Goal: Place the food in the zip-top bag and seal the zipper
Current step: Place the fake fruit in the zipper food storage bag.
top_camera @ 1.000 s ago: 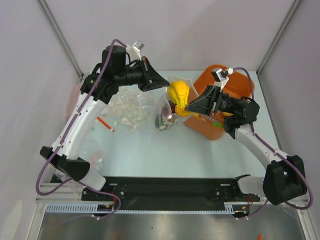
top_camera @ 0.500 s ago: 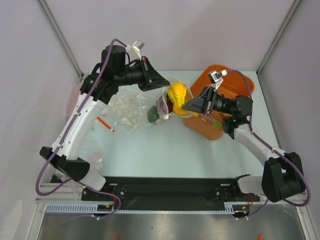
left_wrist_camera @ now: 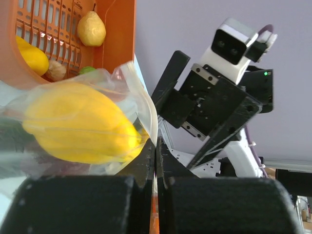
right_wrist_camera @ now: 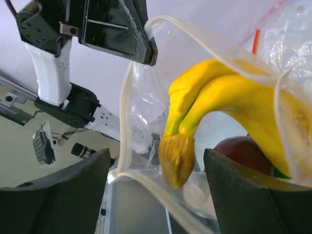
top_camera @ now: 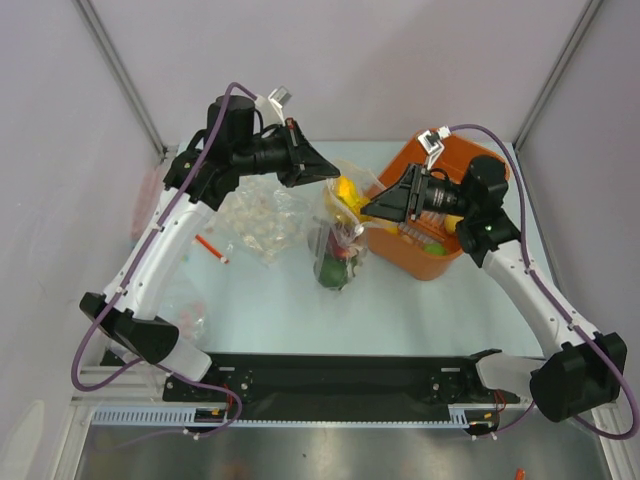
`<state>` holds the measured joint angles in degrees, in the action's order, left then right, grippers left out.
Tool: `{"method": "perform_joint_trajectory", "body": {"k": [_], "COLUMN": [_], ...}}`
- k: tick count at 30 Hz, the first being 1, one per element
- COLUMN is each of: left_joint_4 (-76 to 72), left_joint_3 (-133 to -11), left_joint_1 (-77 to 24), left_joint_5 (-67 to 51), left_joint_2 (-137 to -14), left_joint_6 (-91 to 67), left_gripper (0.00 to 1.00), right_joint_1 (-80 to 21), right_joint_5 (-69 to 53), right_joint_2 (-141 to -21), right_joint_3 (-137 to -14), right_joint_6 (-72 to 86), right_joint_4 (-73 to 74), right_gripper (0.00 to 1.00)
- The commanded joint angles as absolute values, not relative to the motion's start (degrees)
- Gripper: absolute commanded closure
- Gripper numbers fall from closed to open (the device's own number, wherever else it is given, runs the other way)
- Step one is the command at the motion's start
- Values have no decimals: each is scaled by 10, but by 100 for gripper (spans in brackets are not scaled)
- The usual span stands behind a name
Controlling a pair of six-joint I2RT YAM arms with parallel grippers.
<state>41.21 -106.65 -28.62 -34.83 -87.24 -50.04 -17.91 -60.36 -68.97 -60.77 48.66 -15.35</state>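
Note:
My left gripper (top_camera: 330, 172) is shut on the mouth edge of the zip-top bag (top_camera: 335, 240) and holds it up above the table. In the left wrist view the fingertips (left_wrist_camera: 148, 161) pinch the clear film. The yellow banana (top_camera: 348, 190) lies in the bag's mouth, seen through the film (left_wrist_camera: 78, 129). A dark red apple (right_wrist_camera: 243, 151) and a green piece (top_camera: 330, 271) sit lower in the bag. My right gripper (top_camera: 368, 208) stands open just right of the bag. The banana's stem end (right_wrist_camera: 178, 156) lies between its fingers, apart from both. The zipper (right_wrist_camera: 126, 112) curves round the open mouth.
The orange basket (top_camera: 470, 165) stands behind my right gripper, with a lemon (left_wrist_camera: 91, 29) and other toy food (left_wrist_camera: 31, 56) in it. Crumpled clear bags (top_camera: 258, 215) lie left of the zip-top bag. A small red strip (top_camera: 210, 247) lies near them.
My right gripper has opened and let go of the bag's edge, and the banana has sunk into the bag. The bag now hangs lower. The right arm has come down and drawn back a little.

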Motion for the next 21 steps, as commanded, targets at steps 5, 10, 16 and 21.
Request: {"method": "perform_joint_trajectory", "body": {"k": [5, 10, 16, 21], "left_joint_4": [408, 411, 416, 433], "left_joint_3": [-1072, -1072, -1076, -1080], "left_joint_1": [-286, -286, -287, -287], "left_joint_5": [-351, -348, -350, -333], "left_joint_2": [-852, -853, -859, -862], "left_joint_6": [-478, -472, -462, -447], "left_gripper": [100, 100, 100, 100], "right_joint_1": [-190, -190, -195, -195], "right_joint_5": [-530, -493, -461, -414], "right_joint_2": [-722, -744, -757, -759], "right_joint_3": [-773, -826, -844, -887], "right_joint_6": [244, 205, 185, 163], "right_joint_4": [225, 313, 341, 401], "right_gripper": [15, 23, 23, 30]}}
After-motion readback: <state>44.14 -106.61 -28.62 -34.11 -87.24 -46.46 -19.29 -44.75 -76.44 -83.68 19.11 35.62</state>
